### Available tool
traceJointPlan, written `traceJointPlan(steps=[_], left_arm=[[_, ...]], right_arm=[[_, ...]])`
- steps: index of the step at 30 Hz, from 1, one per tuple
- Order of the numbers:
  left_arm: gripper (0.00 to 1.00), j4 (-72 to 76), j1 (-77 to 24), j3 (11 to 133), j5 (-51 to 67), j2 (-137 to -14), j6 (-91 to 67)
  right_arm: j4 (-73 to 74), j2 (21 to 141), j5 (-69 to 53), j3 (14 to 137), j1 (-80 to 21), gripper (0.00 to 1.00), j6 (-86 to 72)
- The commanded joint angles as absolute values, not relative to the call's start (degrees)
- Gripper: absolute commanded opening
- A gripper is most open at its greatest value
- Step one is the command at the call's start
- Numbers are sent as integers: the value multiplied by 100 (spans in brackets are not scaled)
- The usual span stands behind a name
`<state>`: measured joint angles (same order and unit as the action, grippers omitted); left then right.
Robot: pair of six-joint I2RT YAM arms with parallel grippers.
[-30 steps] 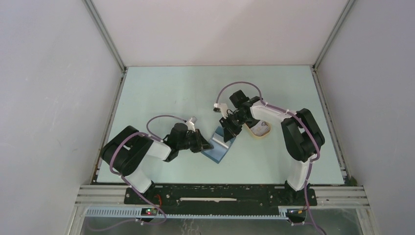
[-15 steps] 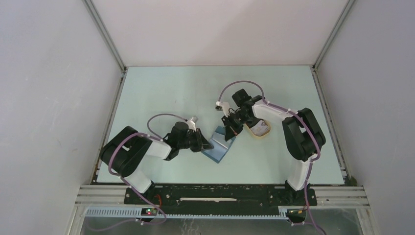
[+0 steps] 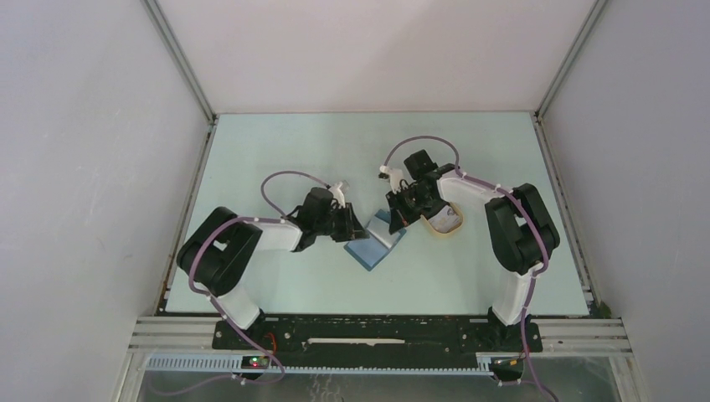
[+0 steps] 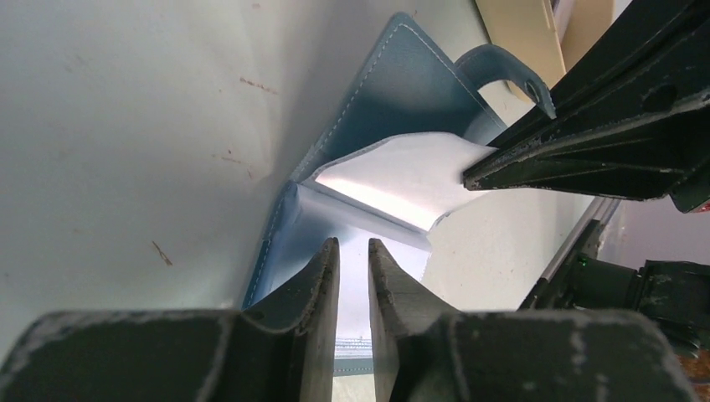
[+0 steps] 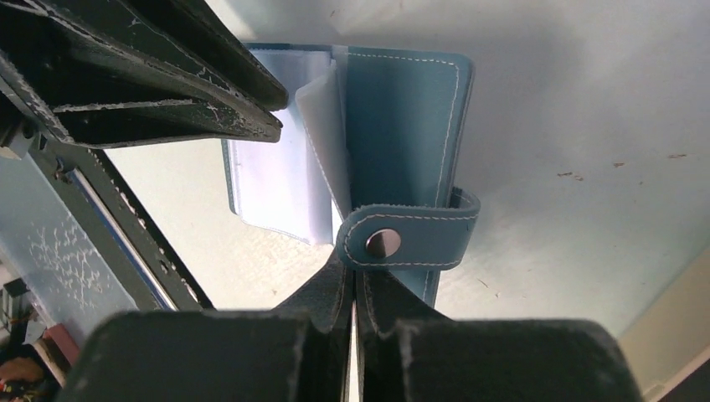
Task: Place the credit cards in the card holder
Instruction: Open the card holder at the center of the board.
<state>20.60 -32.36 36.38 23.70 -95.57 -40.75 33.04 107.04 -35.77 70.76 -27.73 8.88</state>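
Blue and open, the card holder [image 3: 374, 246] lies on the counter [image 3: 285, 151] between both arms. The left tool [image 3: 352, 229] is nearly closed over it, holding nothing. The right tool [image 3: 397, 221] is squeezed tight on a pale inside pocket [image 4: 402, 180] by the snap tab [image 5: 402, 239]. A beige tray [image 3: 456, 230] sits just beside.

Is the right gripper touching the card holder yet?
Touching. The right wrist view shows the right gripper with its jaws closed on the edge of the card holder, right under the snap tab, no gap.
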Motion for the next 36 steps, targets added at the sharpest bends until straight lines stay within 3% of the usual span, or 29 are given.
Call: traceJointPlan(steps=[1,8,11,26,36], left_arm=[[24,1648,-3169,4057,2258,-9688,-3589],[26,1410,-3164,4225,2272,-9523,-3389],[27,1356,-3164,4253,2276,-9420,-3329],[28,1293,-3194,4579,2464,-9294,-3366],[28,1399,-3361,4694,2358,-9214,-3427]], right_arm=[[3045,10601,-3289,7053,-2770,9,719],[3092,10263,-2965,7058,-2852,28,1073],[3122,10125,-2808,7062,-2895,32,1252],[3711,9866,-3302,7328,-2919,33,2051],[4177,8925,-3878,7384,-2856,33,2858]])
